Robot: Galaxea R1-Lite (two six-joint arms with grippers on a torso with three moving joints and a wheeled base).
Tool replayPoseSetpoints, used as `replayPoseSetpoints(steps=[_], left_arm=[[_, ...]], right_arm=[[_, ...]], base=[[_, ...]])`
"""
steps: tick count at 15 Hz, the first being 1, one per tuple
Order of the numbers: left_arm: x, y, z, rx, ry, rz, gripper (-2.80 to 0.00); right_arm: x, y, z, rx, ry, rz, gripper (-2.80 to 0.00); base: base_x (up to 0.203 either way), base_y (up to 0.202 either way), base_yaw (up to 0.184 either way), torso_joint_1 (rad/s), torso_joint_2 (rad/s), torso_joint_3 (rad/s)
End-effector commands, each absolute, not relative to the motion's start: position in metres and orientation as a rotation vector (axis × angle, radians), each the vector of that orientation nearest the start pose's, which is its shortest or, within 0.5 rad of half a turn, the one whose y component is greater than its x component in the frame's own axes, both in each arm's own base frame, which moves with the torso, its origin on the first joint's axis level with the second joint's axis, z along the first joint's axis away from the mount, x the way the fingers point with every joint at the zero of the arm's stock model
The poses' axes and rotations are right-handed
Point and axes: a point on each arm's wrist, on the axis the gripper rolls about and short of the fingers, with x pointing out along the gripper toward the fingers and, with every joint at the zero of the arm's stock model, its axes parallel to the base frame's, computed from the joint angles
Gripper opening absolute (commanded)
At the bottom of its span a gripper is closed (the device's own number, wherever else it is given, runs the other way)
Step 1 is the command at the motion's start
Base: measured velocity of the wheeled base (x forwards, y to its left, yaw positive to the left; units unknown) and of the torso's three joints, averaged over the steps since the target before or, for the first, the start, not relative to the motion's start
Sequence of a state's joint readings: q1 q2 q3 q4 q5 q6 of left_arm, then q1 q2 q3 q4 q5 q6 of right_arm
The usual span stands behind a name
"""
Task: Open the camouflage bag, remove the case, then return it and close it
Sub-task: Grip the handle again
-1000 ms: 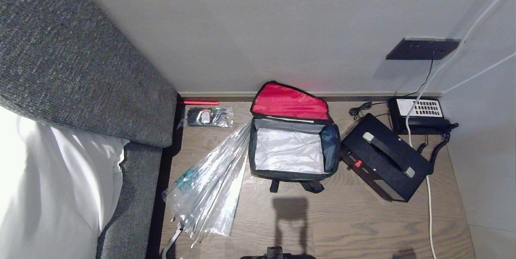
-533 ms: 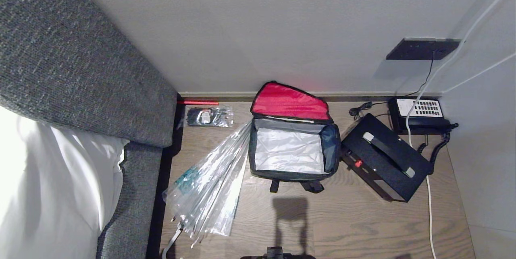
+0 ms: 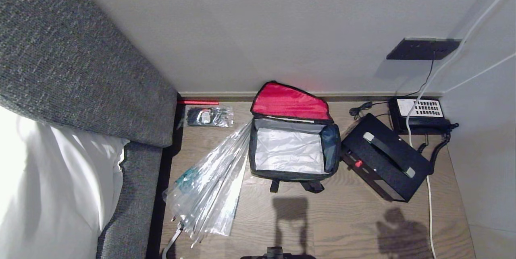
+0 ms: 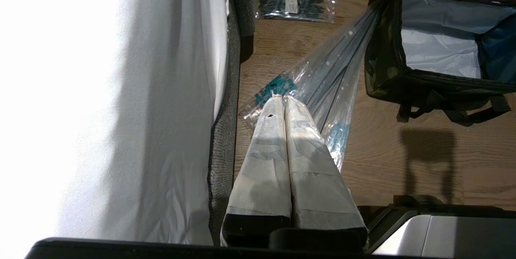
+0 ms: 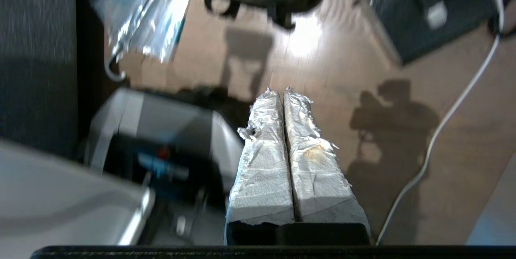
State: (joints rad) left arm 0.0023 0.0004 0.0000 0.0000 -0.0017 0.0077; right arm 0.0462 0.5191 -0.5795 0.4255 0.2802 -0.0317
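Both grippers' jaws are pressed together, empty: the left gripper (image 4: 284, 100) above the clear umbrella (image 4: 322, 85), the right gripper (image 5: 282, 94) over bare wood floor (image 5: 330, 69). Neither arm appears in the head view, only a shadow (image 3: 399, 231) near the white cable (image 3: 430, 214). The camouflage bag (image 3: 291, 152) sits open by the wall, red lid (image 3: 290, 102) raised, only pale crumpled lining inside. The case (image 3: 383, 158) lies just beside the bag's right, before the telephone (image 3: 419, 114).
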Motion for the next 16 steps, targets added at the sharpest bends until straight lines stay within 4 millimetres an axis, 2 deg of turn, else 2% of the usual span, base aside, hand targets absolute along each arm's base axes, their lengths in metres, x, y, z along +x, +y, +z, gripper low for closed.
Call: replayPoseSetpoints(steps=[1, 5, 11, 16], left_arm=[[-0.023, 0.0, 0.075, 0.008, 0.0, 0.002, -2.8], [-0.023, 0.0, 0.075, 0.008, 0.0, 0.0, -2.8], [-0.023, 0.0, 0.075, 0.008, 0.0, 0.0, -2.8], [-0.023, 0.0, 0.075, 0.008, 0.0, 0.002, -2.8]], right_arm=[[0.043, 0.008, 0.204, 0.027, 0.457, 0.328, -2.8], [0.076, 0.008, 0.2, 0.031, 0.542, 0.197, -2.8], [0.137, 0.011, 0.179, 0.086, 0.792, 0.166, -2.8], [0.191, 0.016, 0.154, 0.154, 0.883, 0.189, -2.8]], base=[[0.0, 0.0, 0.0, 0.0, 0.0, 0.0], [0.0, 0.0, 0.0, 0.0, 0.0, 0.0], [0.0, 0.0, 0.0, 0.0, 0.0, 0.0], [0.0, 0.0, 0.0, 0.0, 0.0, 0.0]])
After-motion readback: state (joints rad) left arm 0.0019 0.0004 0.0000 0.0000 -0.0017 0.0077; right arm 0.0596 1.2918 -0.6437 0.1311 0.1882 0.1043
